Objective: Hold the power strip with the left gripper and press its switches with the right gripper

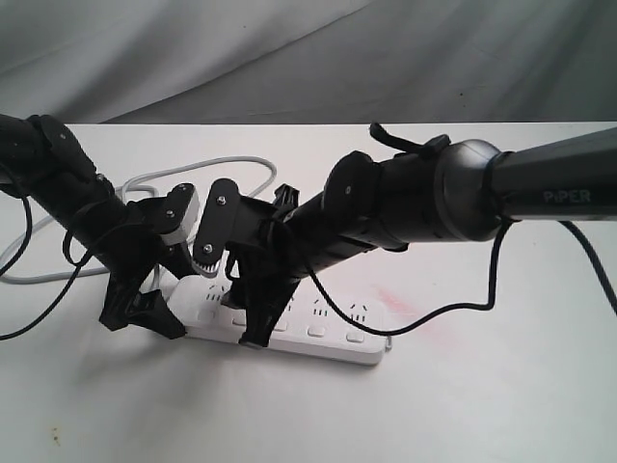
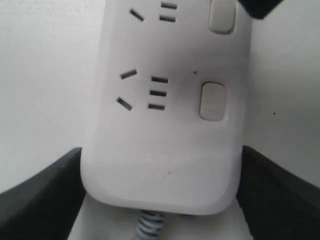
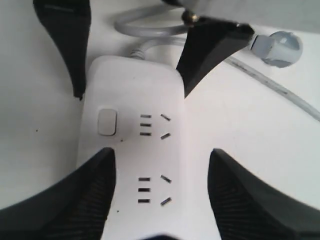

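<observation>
The white power strip [image 1: 333,340] lies on the white table, slanting toward the front right. My left gripper [image 1: 152,314] is shut on its cord end; the left wrist view shows its black fingers [image 2: 40,192] against both long sides of the strip [image 2: 165,145]. My right gripper [image 1: 247,314] hangs open over the strip [image 3: 135,90], just past the first socket. One of its fingers [image 3: 75,200] covers the spot of the second switch; contact is not visible. The first switch [image 3: 107,121] is uncovered, and three more switches [image 1: 316,331] show further right.
The grey cord [image 1: 145,178] loops behind the left arm, and a pale round part [image 3: 277,47] lies beside it. A black cable [image 1: 434,313] sags from the right arm to the table. A pink stain [image 1: 410,304] marks the tabletop right of the strip.
</observation>
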You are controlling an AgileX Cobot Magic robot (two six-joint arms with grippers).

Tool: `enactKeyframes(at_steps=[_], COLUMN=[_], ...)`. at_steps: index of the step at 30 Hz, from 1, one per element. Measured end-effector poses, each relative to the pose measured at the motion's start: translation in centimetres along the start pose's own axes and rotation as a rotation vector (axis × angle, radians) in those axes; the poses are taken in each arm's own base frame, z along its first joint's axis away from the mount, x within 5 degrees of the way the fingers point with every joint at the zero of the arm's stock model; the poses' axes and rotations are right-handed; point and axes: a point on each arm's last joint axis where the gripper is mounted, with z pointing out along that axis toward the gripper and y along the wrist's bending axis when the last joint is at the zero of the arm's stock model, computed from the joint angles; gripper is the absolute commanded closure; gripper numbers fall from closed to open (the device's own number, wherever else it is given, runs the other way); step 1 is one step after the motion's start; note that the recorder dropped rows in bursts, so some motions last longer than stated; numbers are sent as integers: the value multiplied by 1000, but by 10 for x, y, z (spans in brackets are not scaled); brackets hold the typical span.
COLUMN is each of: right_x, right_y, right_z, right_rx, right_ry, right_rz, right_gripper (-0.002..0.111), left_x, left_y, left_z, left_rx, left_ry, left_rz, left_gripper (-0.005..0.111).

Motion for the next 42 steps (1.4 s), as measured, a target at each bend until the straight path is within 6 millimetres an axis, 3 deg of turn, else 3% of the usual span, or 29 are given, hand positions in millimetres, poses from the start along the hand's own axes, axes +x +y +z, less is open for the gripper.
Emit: enactKeyframes(at_steps=[42], right_x=[17], right_y=[9], right_z=[16], right_rx=[-43], right_ry=[54], right_rz=[-63], right_gripper=[56], left_x=[0], left_y=[0], left_z=[0], left_rx=[-1], left_ry=[2], left_rz=[3], left_gripper=[54])
